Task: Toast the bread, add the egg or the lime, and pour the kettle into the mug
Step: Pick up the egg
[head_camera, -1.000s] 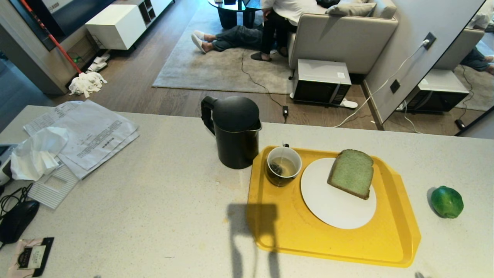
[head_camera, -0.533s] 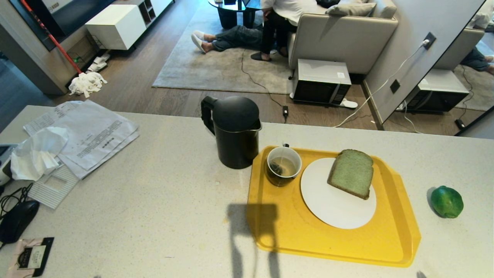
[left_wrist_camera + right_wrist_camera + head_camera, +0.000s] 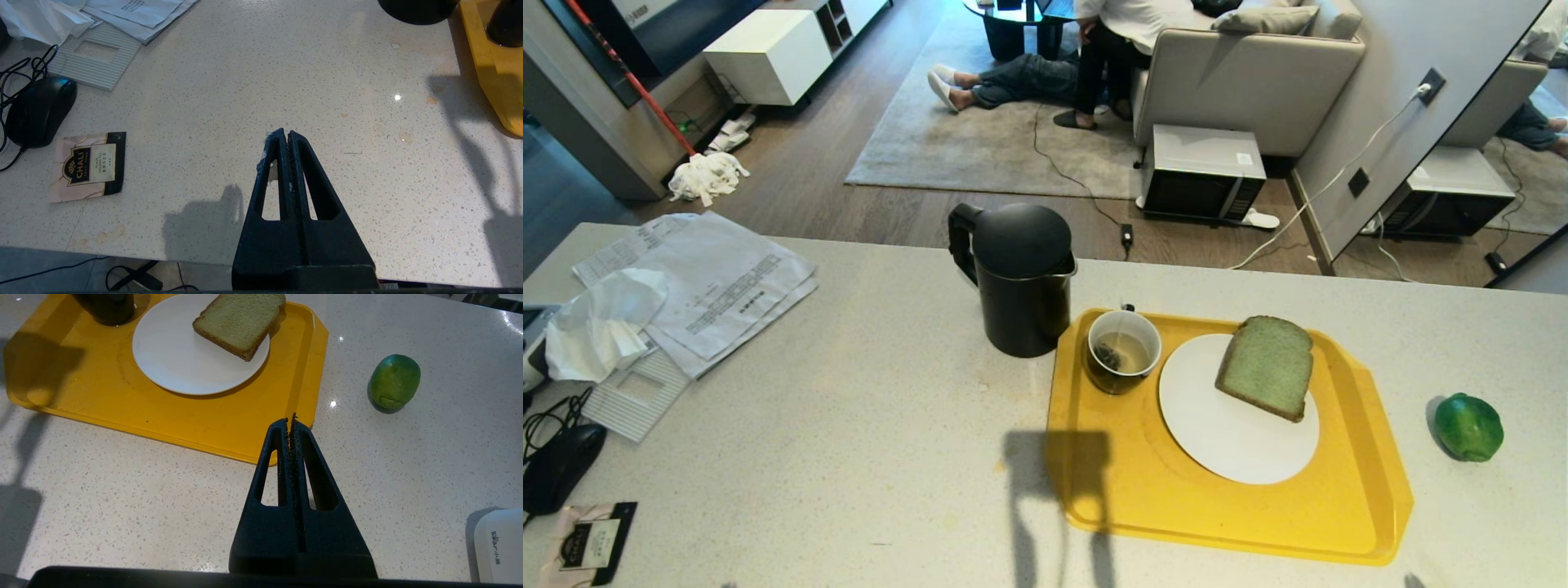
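Head view and both wrist views agree with the pictures of a second ago: nothing on the counter has shifted, so the task looks stalled between steps, with the lime step apparently still to do.

Left gripper (image 3: 288, 134) hangs over the bare speckled stone counter (image 3: 229, 94), its black ribbed fingers pressed together on nothing. Off to its one side lie a flat, glossy tea sachet (image 3: 87, 166) and a smooth black mouse (image 3: 39, 110); ahead and to the other side stands the matte black cylindrical kettle (image 3: 1018, 278), domed lid on, loop handle turned away from the tray.

Just beside the kettle, on the hard yellow plastic tray (image 3: 1143, 498), sits the round dark mug (image 3: 1123, 351), white inside, with pale liquid and a tea bag in it, so the pour appears done. Next comes the flat white plate (image 3: 1225, 441) carrying the bread (image 3: 1266, 366): a thick, spongy, pale green slice with a brown crust, overhanging the plate's far rim.

Right gripper (image 3: 291, 421) is likewise closed and empty, poised above the tray's near corner. The lime (image 3: 394, 381) rests on the counter ahead of it and to its outer side, well apart from the tray; its skin is glossy and slightly lumpy, likely to roll if nudged. No egg is in sight.
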Controlling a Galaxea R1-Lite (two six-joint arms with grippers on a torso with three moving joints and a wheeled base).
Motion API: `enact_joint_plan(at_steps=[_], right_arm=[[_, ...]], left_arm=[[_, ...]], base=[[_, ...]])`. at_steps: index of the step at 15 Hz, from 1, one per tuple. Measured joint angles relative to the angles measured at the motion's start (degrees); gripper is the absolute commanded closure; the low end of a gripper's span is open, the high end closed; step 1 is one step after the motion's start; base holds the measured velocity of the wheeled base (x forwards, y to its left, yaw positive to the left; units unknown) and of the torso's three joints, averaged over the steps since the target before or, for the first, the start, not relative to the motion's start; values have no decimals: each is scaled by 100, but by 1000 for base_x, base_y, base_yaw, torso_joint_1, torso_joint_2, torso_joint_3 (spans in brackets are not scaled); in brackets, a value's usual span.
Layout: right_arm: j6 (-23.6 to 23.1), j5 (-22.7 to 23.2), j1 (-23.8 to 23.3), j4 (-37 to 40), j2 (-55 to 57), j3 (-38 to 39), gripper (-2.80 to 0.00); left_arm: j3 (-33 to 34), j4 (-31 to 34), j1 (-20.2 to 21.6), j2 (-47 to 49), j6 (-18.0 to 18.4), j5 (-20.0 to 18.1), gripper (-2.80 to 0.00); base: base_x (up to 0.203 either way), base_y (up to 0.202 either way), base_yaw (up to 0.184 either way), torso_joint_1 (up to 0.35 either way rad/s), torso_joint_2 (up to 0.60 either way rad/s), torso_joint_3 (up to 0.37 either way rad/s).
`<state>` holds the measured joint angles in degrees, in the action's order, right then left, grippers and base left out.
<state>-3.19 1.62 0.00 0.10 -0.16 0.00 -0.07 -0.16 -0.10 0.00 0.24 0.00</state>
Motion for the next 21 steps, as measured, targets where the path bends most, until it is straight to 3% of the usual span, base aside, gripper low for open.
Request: enact_joint_plan(at_steps=[21], right_arm=[[0,-6,0,1,4,0,0]], left_arm=[[0,0,0,0,2,0,0]], base=[[0,0,0,0,0,0]])
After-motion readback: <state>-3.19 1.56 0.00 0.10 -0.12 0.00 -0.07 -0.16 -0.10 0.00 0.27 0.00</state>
